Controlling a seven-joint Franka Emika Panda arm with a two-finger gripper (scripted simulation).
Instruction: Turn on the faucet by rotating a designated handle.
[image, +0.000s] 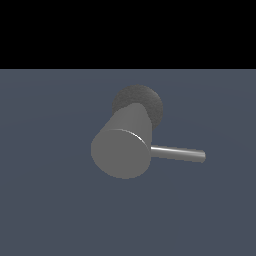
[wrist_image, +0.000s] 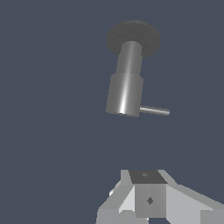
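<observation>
One faucet (wrist_image: 125, 89) sits well ahead of your claw (wrist_image: 148, 199), handle (wrist_image: 154, 110) untouched, nothing between them; claw state you cannot tell from this view

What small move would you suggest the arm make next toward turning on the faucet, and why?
Probably an approach toward the handle. The wrist view shows the gripper well apart from the faucet, touching nothing, and the arm does not appear in the exterior view. The thin rod sticks out sideways from the cylinder with open space around it, so closing that gap and lining up beside the rod seems the sensible first step.
</observation>
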